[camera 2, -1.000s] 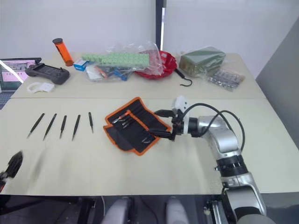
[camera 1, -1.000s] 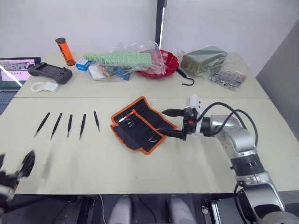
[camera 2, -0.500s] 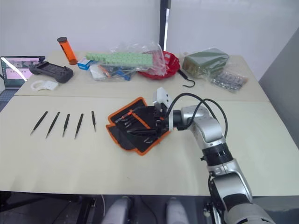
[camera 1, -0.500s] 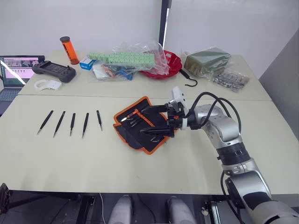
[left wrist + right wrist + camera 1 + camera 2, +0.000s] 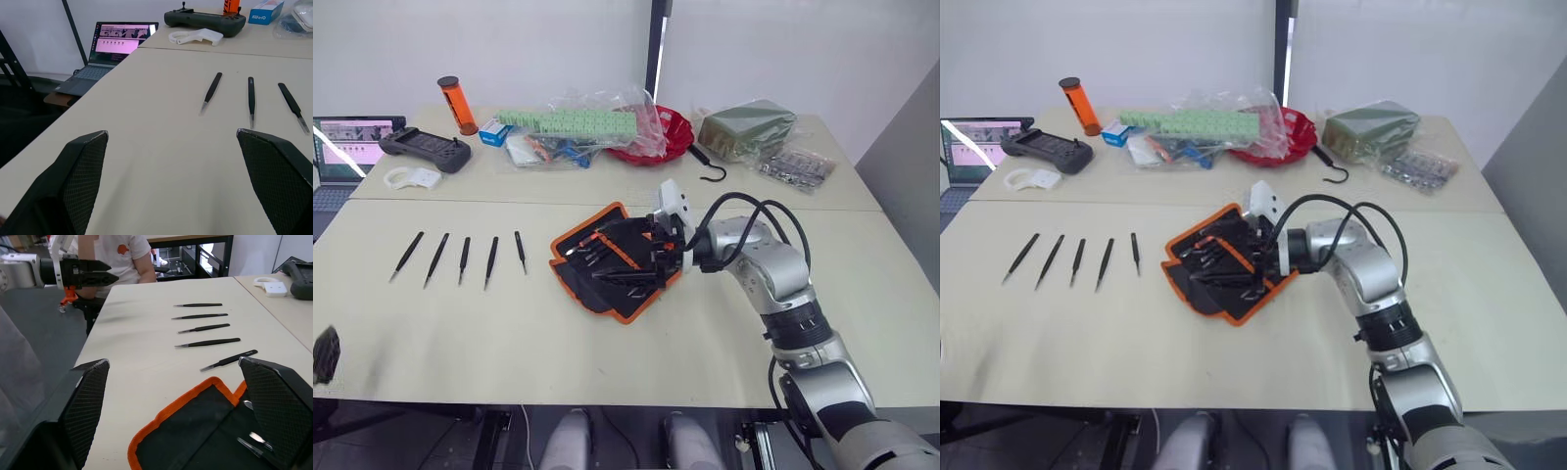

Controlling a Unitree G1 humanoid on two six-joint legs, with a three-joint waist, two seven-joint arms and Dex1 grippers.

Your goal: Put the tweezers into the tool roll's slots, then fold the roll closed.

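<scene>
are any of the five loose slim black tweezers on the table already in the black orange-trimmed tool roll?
No. All five slim black tweezers lie in a row on the bare table, apart from the black orange-trimmed tool roll.

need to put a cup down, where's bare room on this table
Free: the near strip of the table in front of the tweezers and tool roll, and the patch right of the right gripper. Crowded: the far edge, from handheld controller to red bowl.
</scene>
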